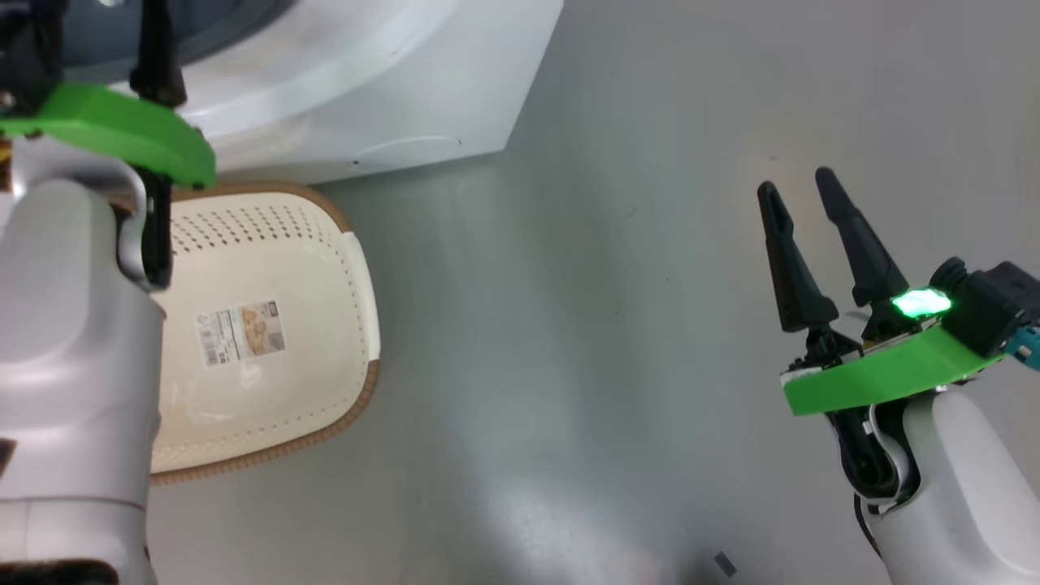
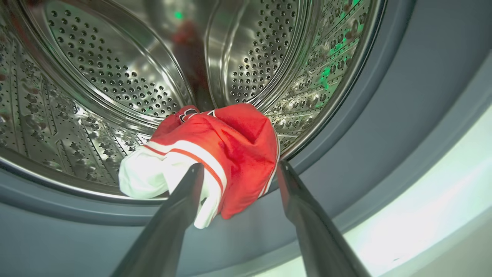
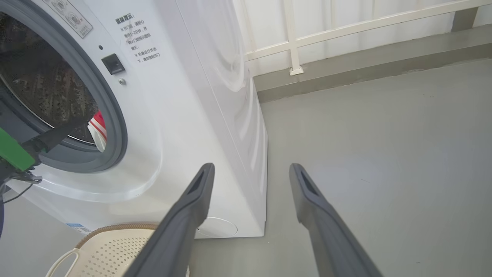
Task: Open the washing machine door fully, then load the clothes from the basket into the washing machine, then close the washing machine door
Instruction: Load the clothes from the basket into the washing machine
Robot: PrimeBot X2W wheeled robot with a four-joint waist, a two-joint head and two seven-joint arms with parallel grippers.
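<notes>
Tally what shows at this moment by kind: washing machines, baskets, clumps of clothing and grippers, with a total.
Big white boxy front-loading washing machine: 1
Cream-white perforated plastic basket with a brown rim: 1
Clump of bright red clothes with white trim: 1
Grippers with two long dark fingers, left gripper and right gripper, both open: 2
Total: 5

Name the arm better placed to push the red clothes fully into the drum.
Left. The left fingers stand open beside the clothes, which spill over the gasket at the lip of the drum. The right fingers hang open over the floor, away from the washing machine.
</notes>
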